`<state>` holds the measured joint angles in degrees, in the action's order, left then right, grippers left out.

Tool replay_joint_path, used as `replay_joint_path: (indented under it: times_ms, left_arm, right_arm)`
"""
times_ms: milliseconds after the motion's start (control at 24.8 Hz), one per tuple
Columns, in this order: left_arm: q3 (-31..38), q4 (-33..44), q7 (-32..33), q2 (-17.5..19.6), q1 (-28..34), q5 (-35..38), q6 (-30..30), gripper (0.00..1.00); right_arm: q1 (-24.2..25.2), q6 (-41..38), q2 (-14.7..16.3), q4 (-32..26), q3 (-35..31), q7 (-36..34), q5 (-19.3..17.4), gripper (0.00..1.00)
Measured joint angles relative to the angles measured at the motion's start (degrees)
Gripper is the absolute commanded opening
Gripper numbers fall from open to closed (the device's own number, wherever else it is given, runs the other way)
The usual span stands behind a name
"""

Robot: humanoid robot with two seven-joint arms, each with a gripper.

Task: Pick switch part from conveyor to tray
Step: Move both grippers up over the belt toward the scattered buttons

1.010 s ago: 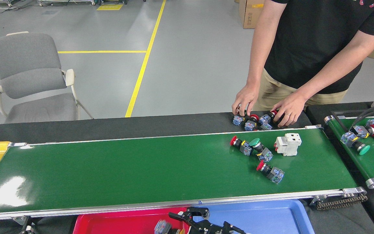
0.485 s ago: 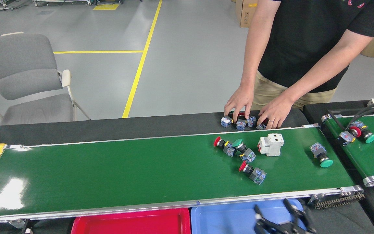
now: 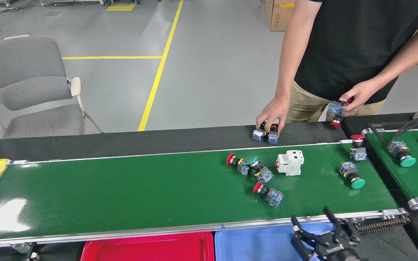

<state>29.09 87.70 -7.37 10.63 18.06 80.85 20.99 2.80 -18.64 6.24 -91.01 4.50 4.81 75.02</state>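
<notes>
Right gripper (image 3: 316, 224) sits low at the near edge over the blue tray (image 3: 252, 244), jaws spread wide and empty; left gripper just in view at the bottom left edge. Red tray (image 3: 147, 248) beside the blue one, nothing visible in either. Nearest switch part (image 3: 268, 194), red cap, lies on its side on the conveyor (image 3: 122, 192), just beyond the near rail and a bit left of the gripper. Risks as I judge them: parts are round-capped and lying tilted, so a pinch across the cap could squirt it or roll it; if the belt runs, the target drifts off the reach line. Two more switches (image 3: 249, 167) touch each other just behind it, next to a white block (image 3: 289, 163), so an overshoot bumps the cluster. Green-cap switch (image 3: 351, 175) further right is well apart, cleaner pick. Person's hand (image 3: 272, 114) rests on parts on the black worktop (image 3: 122, 143) at the far rail; other hand (image 3: 357, 96) holds a part up in the air, so shared-space collision risk. Narrow angled belt (image 3: 417, 181) at right. Beyond: grey floor (image 3: 212, 65) with yellow lines, grey chair (image 3: 27, 83), cardboard box (image 3: 278, 16).
</notes>
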Motion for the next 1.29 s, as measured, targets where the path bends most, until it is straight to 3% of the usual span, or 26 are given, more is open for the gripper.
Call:
replay_joint_path:
  times_ms: [202, 363, 525, 646, 767, 848, 1050, 1090, 1131, 1171, 1212, 1292]
  left_arm:
    - [-0.01, 0.00, 0.06, 0.00, -0.14, 0.00, 0.00, 1.00]
    - [-0.05, 0.00, 0.08, 0.00, -0.10, 0.03, -0.01, 1.00]
    - [-0.18, 0.00, 0.13, 0.00, -0.78, 0.20, -0.09, 1.00]
    - [-0.22, 0.00, 0.16, 0.01, -0.87, 0.23, -0.14, 1.00]
    - [0.11, 0.00, 0.16, 0.07, -1.00, 0.23, -0.16, 1.00]
    - [0.25, -0.06, 0.17, 0.49, -1.00, 0.22, -0.15, 1.00]
    - [0.34, 0.03, 0.20, 0.78, -0.82, 0.18, -0.18, 1.00]
    - [0.34, 0.14, 0.20, 0.85, -0.72, 0.18, -0.18, 1.00]
    - [0.31, 0.26, 0.20, 0.98, -0.70, 0.18, -0.11, 1.00]
    - [0.21, 0.35, 0.21, 1.24, -0.70, 0.16, -0.11, 1.00]
    - [0.06, 0.41, 0.21, 1.39, -0.70, 0.16, -0.11, 1.00]
    - [-0.18, 0.98, 0.21, 1.40, -0.73, 0.16, 0.00, 1.00]
  right_arm:
    - [-7.75, -0.40, -0.35, 5.57, 7.02, 3.04, 0.08, 1.00]
    - [-11.24, -0.29, -3.59, 10.60, 10.54, 3.86, 0.37, 0.96]
    - [-13.86, -0.10, -6.19, 14.22, 12.72, 5.22, 3.27, 0.42]
    - [-14.14, -0.03, -6.46, 14.69, 13.06, 5.43, 4.64, 0.19]
    - [-14.20, 0.03, -6.46, 14.68, 13.12, 5.55, 4.73, 0.08]
    - [-14.18, 0.11, -6.46, 14.42, 13.22, 5.69, 4.68, 0.06]
    - [-10.42, -1.78, -6.02, 7.95, 19.27, 5.95, 4.67, 0.09]
    - [-8.79, -2.45, -5.97, 5.67, 21.51, 5.97, 4.69, 0.21]
    - [-7.53, -3.08, -5.81, 3.70, 23.61, 5.97, 4.74, 0.46]
    - [-6.64, -3.62, -5.66, 2.19, 25.95, 5.98, 4.83, 0.90]
    - [-6.30, -4.05, -5.56, 1.30, 28.68, 5.98, 4.97, 0.99]
    - [-6.26, -4.29, -5.57, 0.93, 31.92, 5.97, 5.96, 1.00]
